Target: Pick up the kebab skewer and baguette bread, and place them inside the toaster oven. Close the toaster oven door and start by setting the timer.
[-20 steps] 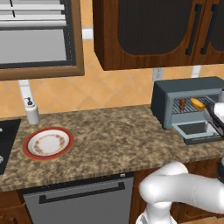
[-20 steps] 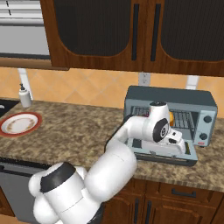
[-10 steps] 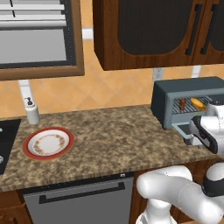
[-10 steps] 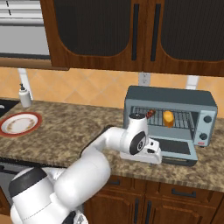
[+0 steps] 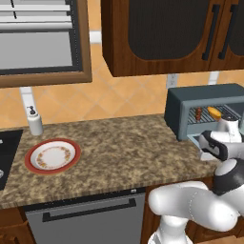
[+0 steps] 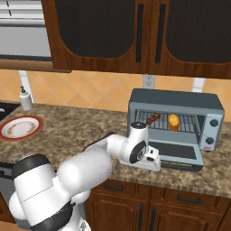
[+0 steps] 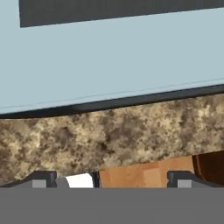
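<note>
The fingers (image 7: 111, 181) stand spread wide and empty, low at the front edge of the oven door (image 6: 177, 152), which lies dropped open on the counter (image 6: 76, 124). Inside the oven (image 6: 176, 119), the skewer (image 6: 152, 119) and bread (image 6: 173, 122) already rest on the rack. Closing the door and setting the timer remain.

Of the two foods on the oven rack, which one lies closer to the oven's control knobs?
The baguette, the golden piece. It sits right of the dark skewer, nearer the knobs.
</note>
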Available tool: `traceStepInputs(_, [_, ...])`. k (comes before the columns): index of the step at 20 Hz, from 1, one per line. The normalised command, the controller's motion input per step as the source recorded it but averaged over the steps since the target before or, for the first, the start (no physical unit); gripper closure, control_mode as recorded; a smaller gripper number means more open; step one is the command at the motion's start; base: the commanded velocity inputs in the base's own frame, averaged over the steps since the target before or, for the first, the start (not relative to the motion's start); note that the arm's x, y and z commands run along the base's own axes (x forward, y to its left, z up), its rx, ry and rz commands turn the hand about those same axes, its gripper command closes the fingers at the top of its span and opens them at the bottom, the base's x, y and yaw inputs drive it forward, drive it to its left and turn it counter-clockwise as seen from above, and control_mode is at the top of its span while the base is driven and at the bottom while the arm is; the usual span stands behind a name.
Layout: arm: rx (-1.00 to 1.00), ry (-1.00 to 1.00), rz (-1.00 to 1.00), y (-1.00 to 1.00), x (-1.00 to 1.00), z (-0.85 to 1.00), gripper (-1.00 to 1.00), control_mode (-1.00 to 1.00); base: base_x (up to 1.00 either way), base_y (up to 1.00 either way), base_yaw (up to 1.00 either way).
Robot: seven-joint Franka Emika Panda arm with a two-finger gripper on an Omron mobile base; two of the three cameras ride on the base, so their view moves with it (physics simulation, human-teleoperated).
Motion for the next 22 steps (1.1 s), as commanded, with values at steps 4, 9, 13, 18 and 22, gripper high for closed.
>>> traceStepInputs(4, [0.0,-0.04,0.0,0.0,0.29,-0.18,-1.0,-1.0,0.0,0.0,0.0])
traceStepInputs(9, [0.0,-0.09,0.0,0.0,0.41,-0.11,-1.0,-1.0,0.0,0.0,0.0])
traceStepInputs(13, [0.0,-0.13,0.0,-0.06,0.36,-0.03,-1.0,-1.0,0.0,0.0,0.0])
traceStepInputs(18, [0.0,-0.18,0.0,-0.02,0.34,0.02,-1.0,-1.0,0.0,0.0,0.0])
traceStepInputs(22, [0.0,-0.38,0.0,0.0,0.41,0.26,-1.0,-1.0,0.0,0.0,0.0])
